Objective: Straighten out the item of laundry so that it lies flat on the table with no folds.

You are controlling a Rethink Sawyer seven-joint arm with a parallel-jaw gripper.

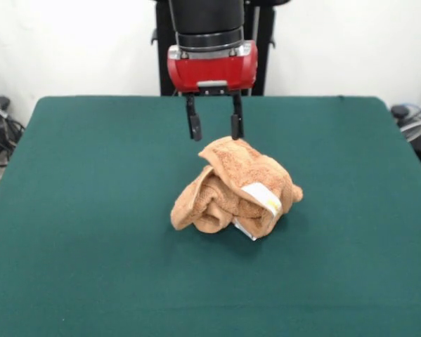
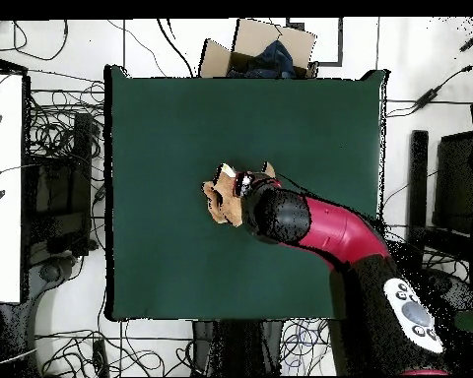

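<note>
Towel (image 1: 235, 186) sits crumpled in a heap near the tabletop (image 1: 91, 246) centre, label (image 1: 261, 199) facing the front edge. Jaws (image 1: 215, 126) hang open just above its top fold, empty. It's soft, light, floppy terry; you'd best pinch an outer corner or edge, not the bunched middle.
</note>
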